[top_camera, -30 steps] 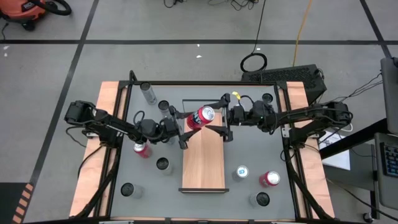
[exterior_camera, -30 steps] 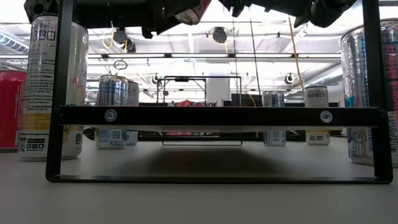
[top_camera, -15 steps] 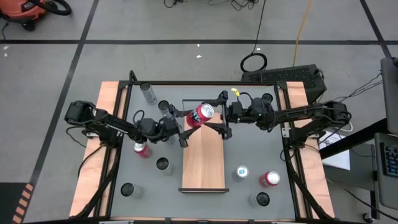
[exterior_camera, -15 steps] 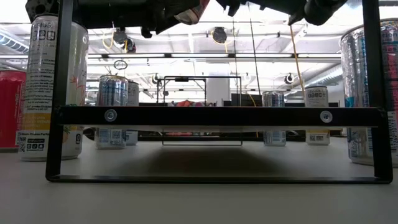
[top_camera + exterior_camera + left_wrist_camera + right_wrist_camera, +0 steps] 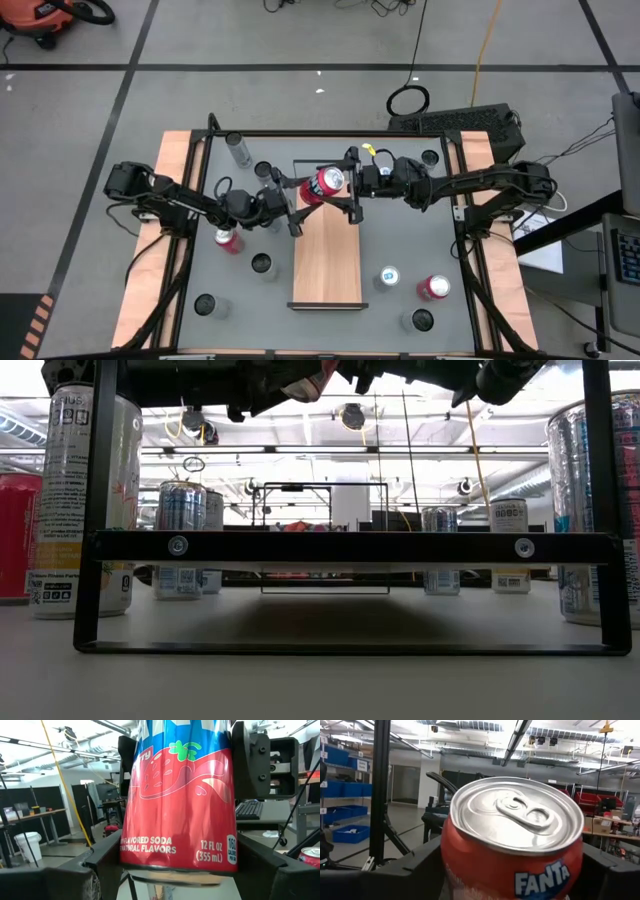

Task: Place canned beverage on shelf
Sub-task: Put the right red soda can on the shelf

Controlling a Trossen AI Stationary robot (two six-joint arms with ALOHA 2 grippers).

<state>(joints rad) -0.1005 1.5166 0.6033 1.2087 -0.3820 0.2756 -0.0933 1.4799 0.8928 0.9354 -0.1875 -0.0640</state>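
A red soda can [image 5: 325,185] hangs above the far end of the shelf [image 5: 327,260], a long light-wood board held up off the grey table by a black metal frame. My left gripper [image 5: 298,200] comes from the table's left and is shut on the can's bottom end. My right gripper [image 5: 349,187] comes from the right. It is open, and its fingers [image 5: 415,870] stand on either side of the can's top end [image 5: 517,817]. The low view shows the shelf's dark front edge [image 5: 350,547], with both grippers at the picture's top. My left gripper pinches the can's side wall near its bottom end [image 5: 131,857] between its two fingers [image 5: 92,872]. It reaches in roughly level from the table's left. The can is lifted clear of the shelf, tilted, with its top toward the table's right. My right gripper: I cannot tell whether its fingers touch the can.
Several other cans stand on the table around the shelf: a red one [image 5: 229,239] under the left arm, a red one [image 5: 433,288] and a silver one [image 5: 388,276] at the near right, and dark-topped ones [image 5: 262,264] [image 5: 422,320]. A thin black wire rail [image 5: 300,165] stands at the shelf's far end.
My right gripper has moved toward the table's left, closing in on the can's top end until its fingers flank it. My left gripper and the can have kept still.
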